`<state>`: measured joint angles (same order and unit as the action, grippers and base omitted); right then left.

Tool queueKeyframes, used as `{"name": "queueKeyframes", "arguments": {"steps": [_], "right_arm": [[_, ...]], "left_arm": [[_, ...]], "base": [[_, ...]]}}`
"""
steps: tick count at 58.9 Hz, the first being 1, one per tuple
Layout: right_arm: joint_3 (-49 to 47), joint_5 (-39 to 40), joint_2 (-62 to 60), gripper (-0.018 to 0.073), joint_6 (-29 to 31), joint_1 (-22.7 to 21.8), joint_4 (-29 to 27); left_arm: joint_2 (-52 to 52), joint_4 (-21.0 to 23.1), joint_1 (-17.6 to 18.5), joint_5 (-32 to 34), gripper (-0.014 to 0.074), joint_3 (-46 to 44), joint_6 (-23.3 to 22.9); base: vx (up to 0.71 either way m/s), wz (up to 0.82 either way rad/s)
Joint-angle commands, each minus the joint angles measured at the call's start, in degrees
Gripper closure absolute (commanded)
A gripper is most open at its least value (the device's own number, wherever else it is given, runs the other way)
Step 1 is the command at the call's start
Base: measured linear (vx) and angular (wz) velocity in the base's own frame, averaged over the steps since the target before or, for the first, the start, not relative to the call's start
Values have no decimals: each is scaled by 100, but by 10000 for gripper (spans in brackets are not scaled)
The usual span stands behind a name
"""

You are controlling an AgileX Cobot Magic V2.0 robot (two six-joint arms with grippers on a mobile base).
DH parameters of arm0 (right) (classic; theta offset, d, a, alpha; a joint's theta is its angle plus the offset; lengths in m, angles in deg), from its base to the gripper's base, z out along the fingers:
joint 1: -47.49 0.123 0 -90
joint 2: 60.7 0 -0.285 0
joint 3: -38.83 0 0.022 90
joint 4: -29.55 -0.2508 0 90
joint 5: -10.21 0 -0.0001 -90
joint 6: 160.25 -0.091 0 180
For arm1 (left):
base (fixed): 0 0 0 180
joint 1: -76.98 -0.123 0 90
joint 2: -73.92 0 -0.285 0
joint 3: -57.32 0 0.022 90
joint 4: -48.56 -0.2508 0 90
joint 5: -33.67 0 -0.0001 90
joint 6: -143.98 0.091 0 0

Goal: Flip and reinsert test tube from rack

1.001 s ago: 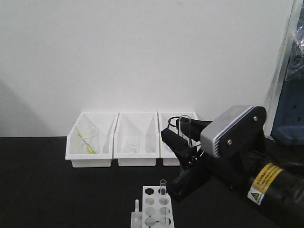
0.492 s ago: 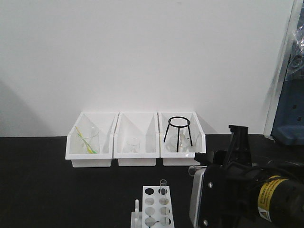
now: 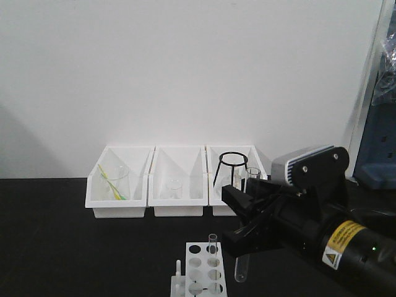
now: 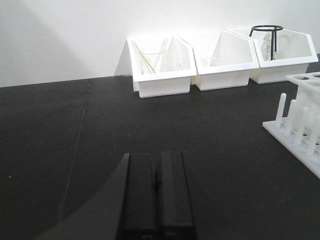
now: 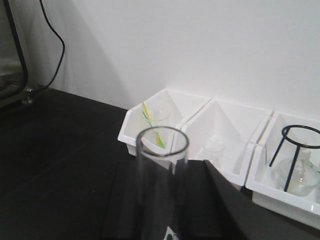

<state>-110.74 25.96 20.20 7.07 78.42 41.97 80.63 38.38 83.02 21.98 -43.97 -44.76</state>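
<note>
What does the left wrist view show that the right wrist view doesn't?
Only left wrist: the left tool, its fingers closed together with nothing between them, and the rack at the right edge, with its upright pegs showing.

Only right wrist: the test tube close up, open mouth at the top, and a black cable hanging along the wall.

Both: the black table and the three white bins against the wall, holding a beaker with yellow-green sticks, a small beaker and a black wire ring stand.
</note>
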Motion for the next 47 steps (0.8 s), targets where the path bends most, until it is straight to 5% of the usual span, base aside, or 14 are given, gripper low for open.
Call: {"name": "queueKeyframes", "arguments": {"steps": [1, 8, 47], "right_arm": [[228, 1558, -55, 570, 15, -6, -18], [536, 2381, 219, 570, 117, -6, -13], [-433, 2455, 1782, 570, -102, 0, 466]], "left_arm": [[-42, 27, 1, 472, 603, -23, -56], [-42, 27, 1, 472, 603, -23, -56], [-42, 27, 1, 472, 603, -23, -56]], "base": [[0, 0], [0, 0], [0, 0]]}}
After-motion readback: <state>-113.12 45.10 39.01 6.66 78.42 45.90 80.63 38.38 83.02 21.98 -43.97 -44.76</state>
